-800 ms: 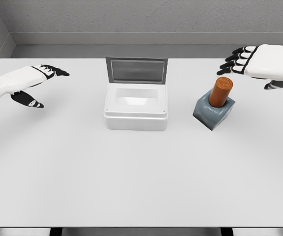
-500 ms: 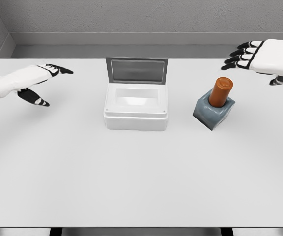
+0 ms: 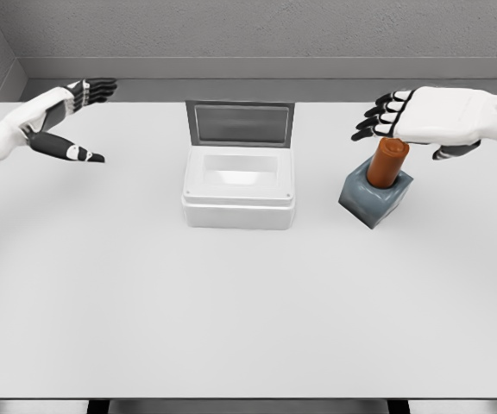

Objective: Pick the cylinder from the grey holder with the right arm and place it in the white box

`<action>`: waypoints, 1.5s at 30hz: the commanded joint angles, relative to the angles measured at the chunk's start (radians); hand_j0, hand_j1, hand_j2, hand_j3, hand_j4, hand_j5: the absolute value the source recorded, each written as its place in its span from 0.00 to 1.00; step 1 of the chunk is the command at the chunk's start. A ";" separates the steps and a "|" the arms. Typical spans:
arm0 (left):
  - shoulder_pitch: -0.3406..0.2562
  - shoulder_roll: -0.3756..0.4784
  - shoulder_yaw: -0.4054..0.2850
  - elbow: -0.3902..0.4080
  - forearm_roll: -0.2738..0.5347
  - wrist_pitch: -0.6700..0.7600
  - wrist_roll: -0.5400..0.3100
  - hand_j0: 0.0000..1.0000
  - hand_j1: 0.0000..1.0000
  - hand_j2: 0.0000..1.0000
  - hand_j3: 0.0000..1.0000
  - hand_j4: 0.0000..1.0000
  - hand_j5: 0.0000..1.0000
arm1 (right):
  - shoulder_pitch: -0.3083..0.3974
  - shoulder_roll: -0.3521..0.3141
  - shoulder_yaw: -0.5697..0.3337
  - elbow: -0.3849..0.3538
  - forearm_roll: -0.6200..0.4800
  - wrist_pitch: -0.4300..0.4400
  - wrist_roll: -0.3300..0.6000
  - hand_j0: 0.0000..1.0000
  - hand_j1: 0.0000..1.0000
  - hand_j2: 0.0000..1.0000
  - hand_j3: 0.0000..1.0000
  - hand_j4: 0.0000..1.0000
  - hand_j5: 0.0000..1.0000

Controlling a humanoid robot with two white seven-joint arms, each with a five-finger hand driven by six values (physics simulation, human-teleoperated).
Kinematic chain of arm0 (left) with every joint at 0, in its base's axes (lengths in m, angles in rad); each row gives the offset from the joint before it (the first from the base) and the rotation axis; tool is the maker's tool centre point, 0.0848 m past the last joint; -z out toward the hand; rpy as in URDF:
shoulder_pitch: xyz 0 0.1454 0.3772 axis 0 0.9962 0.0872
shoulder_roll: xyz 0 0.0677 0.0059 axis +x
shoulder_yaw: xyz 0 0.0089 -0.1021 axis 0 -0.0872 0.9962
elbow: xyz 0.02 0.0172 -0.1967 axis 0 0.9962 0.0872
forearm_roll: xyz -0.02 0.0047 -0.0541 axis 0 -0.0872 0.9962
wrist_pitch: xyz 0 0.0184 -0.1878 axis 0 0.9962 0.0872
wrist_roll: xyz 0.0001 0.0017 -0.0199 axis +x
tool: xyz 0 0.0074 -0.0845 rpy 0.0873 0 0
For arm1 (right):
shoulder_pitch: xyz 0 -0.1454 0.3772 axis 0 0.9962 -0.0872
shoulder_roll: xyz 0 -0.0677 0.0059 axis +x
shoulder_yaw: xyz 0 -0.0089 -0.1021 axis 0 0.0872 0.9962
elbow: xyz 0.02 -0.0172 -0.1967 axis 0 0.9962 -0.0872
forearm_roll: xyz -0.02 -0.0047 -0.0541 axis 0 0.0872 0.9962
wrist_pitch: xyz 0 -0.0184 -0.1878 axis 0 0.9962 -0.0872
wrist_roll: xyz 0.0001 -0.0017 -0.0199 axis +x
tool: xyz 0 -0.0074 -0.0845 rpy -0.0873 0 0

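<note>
An orange-brown cylinder (image 3: 386,163) stands tilted in a grey holder (image 3: 374,198) on the right side of the white table (image 3: 231,302). My right hand (image 3: 404,125) hovers just above the cylinder's top, palm down with fingers spread, holding nothing. Its fingertips (image 3: 371,121) point left, past the cylinder. The white box (image 3: 239,185) sits at the table's middle with its grey lid (image 3: 240,123) standing upright behind it, and its inside looks hollow. My left hand (image 3: 67,116) is raised at the far left, open.
A grey wall runs along the table's far edge. The table's near edge lies at the bottom of the view.
My right hand has moved left and down from the far right until it is over the cylinder. My left hand has risen and swung slightly toward the back.
</note>
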 commanded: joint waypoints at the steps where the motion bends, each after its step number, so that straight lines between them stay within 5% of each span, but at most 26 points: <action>1: -0.002 -0.036 0.002 0.038 -0.037 0.013 -0.007 1.00 1.00 1.00 1.00 1.00 1.00 | 0.000 0.030 0.024 0.022 0.002 0.003 0.000 1.00 1.00 1.00 1.00 1.00 1.00; 5: -0.012 -0.084 0.001 0.142 -0.045 0.008 -0.007 1.00 1.00 1.00 1.00 1.00 1.00 | -0.008 0.038 0.027 0.061 0.002 0.003 0.000 1.00 1.00 1.00 1.00 1.00 1.00; 7: -0.011 -0.097 0.001 0.142 -0.095 0.003 -0.007 1.00 1.00 1.00 1.00 1.00 1.00 | -0.008 0.038 0.027 0.074 0.002 0.003 0.000 1.00 1.00 1.00 1.00 1.00 1.00; 45: -0.026 -0.067 0.011 0.193 -0.065 0.008 -0.007 1.00 1.00 1.00 1.00 1.00 1.00 | -0.021 0.086 0.090 0.137 0.002 0.003 0.000 1.00 1.00 1.00 1.00 1.00 1.00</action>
